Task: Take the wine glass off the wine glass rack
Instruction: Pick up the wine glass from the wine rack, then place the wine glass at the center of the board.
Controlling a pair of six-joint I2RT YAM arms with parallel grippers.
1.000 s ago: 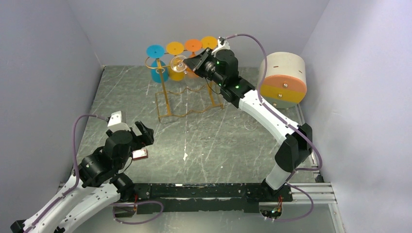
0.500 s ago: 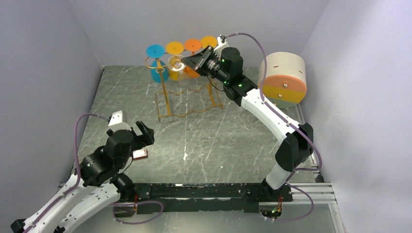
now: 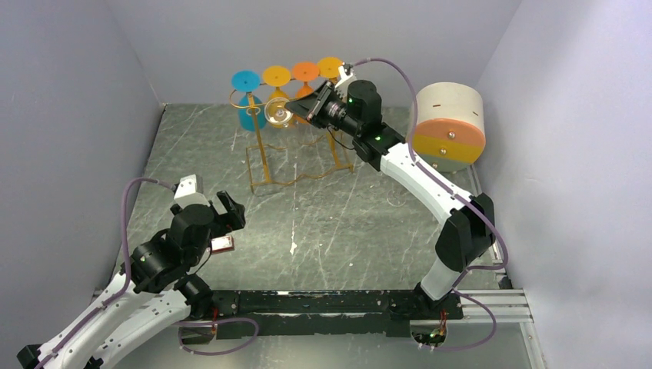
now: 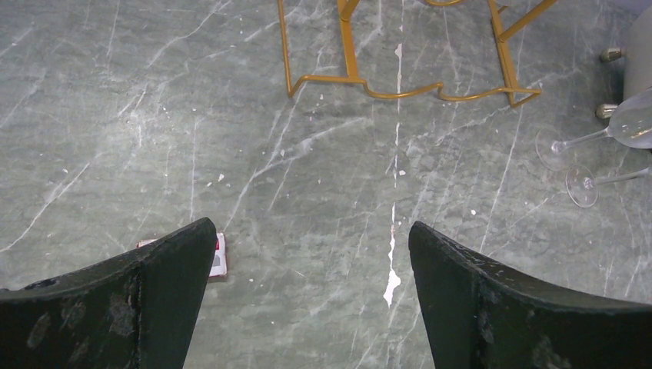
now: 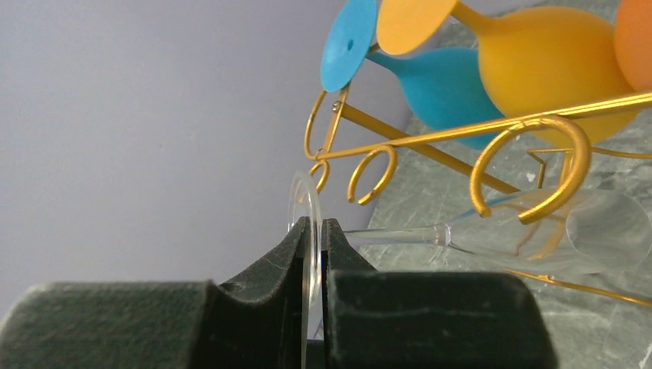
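closest to me, the left gripper (image 3: 229, 209) hangs low over the grey marbled counter (image 3: 323, 223), jaws wide apart with nothing between them, a small red and white object (image 3: 221, 244) just beside. further back stands the wine glass rack (image 3: 261, 146). the right gripper (image 5: 314, 227) reaches to its top, jaws clamped on the foot disc of the clear wine glass (image 5: 400, 234), which hangs upside down, bowl just behind a curled hook; whether it touches the wire i can't tell. behind, coloured glasses (image 3: 277, 76) hang feet up.
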